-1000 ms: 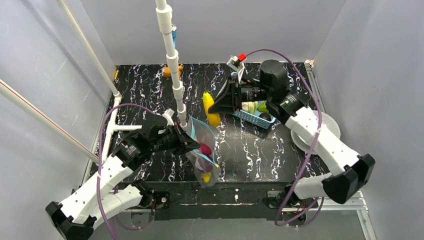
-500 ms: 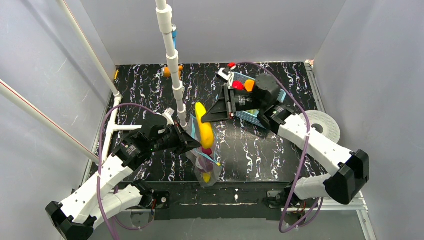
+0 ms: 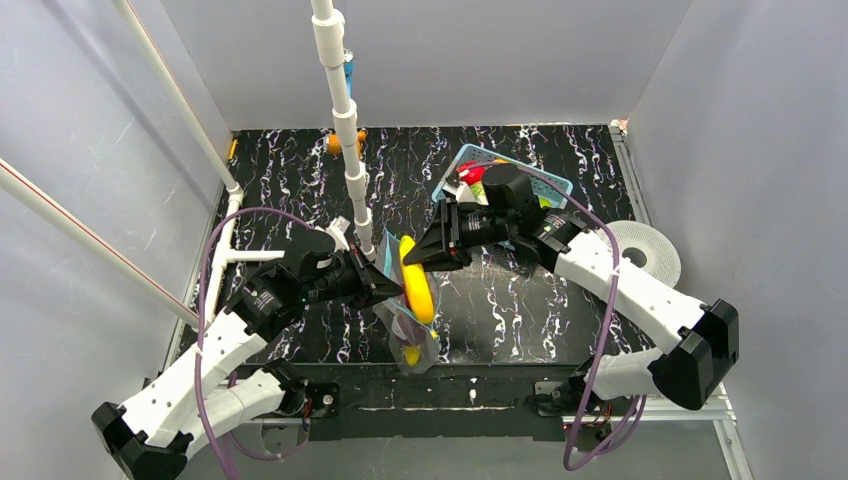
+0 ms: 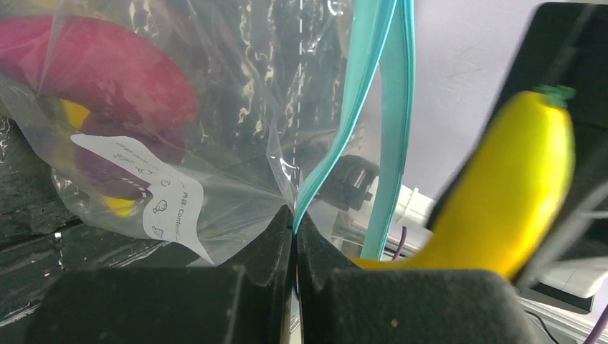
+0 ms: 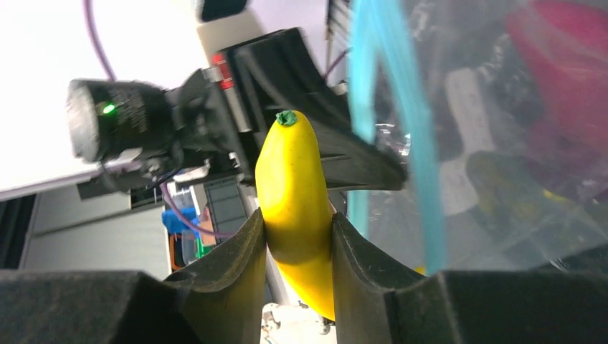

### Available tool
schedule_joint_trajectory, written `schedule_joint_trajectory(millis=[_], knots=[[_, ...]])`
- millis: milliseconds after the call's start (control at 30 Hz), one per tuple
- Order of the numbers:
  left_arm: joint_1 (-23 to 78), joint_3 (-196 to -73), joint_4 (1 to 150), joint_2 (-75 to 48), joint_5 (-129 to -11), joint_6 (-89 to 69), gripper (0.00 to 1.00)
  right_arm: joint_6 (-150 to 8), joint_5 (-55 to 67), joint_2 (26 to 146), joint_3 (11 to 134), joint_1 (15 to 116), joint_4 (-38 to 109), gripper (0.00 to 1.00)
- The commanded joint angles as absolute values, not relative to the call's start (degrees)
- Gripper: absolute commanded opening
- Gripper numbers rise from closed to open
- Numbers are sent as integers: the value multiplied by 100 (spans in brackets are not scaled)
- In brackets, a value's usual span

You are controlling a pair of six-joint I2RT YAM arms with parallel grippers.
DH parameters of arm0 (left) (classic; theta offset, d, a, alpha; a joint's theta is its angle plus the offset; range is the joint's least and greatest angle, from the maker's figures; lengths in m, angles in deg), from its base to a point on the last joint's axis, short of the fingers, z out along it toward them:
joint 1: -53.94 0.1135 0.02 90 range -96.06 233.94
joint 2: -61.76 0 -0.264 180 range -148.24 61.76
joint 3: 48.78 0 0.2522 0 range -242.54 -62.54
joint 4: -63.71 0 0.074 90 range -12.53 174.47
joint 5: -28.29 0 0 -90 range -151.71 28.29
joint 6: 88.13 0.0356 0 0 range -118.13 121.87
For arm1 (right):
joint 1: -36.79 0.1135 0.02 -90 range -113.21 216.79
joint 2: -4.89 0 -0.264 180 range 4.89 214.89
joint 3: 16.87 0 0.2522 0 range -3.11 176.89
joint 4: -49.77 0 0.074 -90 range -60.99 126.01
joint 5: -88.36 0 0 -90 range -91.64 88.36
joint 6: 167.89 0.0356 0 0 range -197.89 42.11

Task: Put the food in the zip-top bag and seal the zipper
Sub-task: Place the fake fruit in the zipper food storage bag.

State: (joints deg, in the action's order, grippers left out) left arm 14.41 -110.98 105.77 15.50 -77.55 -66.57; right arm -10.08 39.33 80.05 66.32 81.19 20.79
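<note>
Swung toward the near edge, the right gripper (image 5: 297,247) clamps a banana (image 5: 290,179) at the zip-top bag (image 4: 215,143) mouth; the left gripper (image 4: 295,236) pinches the zipper (image 4: 373,107). Some food (image 4: 107,79) is bagged; sealing remains.

Seen from above, a black table (image 3: 290,180) with white marbling sits inside grey walls. The left arm reaches in from the lower left, its claw (image 3: 393,290) pinching the rim of a clear bag (image 3: 422,345) that hangs down towards the near edge. Pink and yellow food shows through the plastic. The right arm stretches across from the right, its claw (image 3: 411,262) gripping a yellow banana (image 3: 417,290) at the bag's mouth, just beside the left claw. Behind the right arm stands a light-blue basket (image 3: 560,186) holding red and green pieces. A white pipe (image 3: 345,130) rises at centre.
</note>
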Motion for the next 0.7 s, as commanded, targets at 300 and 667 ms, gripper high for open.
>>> schedule_joint_trajectory(millis=[300,667], knots=[[1464,-11088,10489,1675,-7854,-6642,0,-1764,3096,8536,7378,8465,444,29],[1461,-11002,10463,1677,-7858,-6629,0,-2858,2604,8476,8057,8606,287,80]])
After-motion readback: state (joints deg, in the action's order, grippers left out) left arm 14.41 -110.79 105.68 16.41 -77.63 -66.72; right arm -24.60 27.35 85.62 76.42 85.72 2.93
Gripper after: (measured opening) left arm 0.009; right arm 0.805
